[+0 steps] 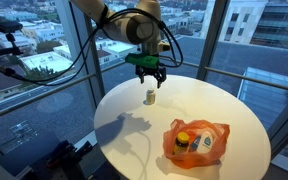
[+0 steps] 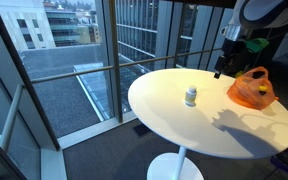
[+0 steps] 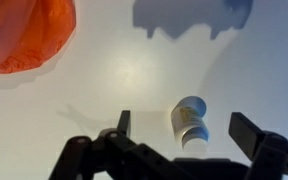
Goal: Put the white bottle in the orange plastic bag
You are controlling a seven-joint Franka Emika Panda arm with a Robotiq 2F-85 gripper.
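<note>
The small white bottle [image 1: 150, 96] stands upright on the round white table [image 1: 134, 130]; it also shows in an exterior view [image 2: 191, 96] and in the wrist view [image 3: 190, 122]. The orange plastic bag [image 1: 195, 142] lies on the table away from the bottle, with items inside; it also shows in an exterior view [image 2: 252, 88] and at the wrist view's top left corner [image 3: 24, 32]. My gripper [image 1: 149, 78] hangs open above the bottle, not touching it. In the wrist view the fingers [image 3: 188, 130] straddle the bottle from above.
Tall glass windows [image 2: 84, 40] surround the table, with city buildings outside. The table's edge [image 2: 144, 110] curves well clear of the bottle. Black cables [image 1: 44, 70] hang from the arm beside the window.
</note>
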